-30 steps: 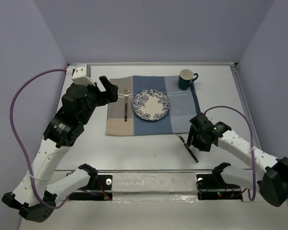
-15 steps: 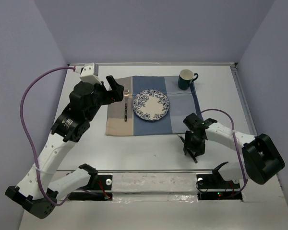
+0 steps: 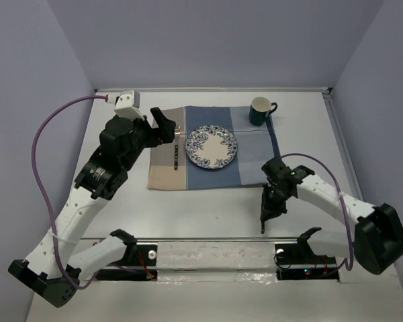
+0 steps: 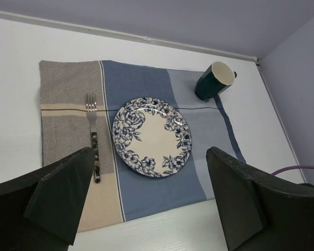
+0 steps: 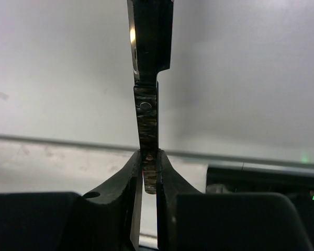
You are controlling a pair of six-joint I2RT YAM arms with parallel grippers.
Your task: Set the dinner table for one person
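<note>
Dinner table (image 3: 208, 209): one each plate (image 3: 212, 147), mug (image 3: 260, 111), fork (image 3: 177, 151), knife (image 5: 146, 117).

No writing, label, brand name, number or sign can be read in any of the three views.
</note>
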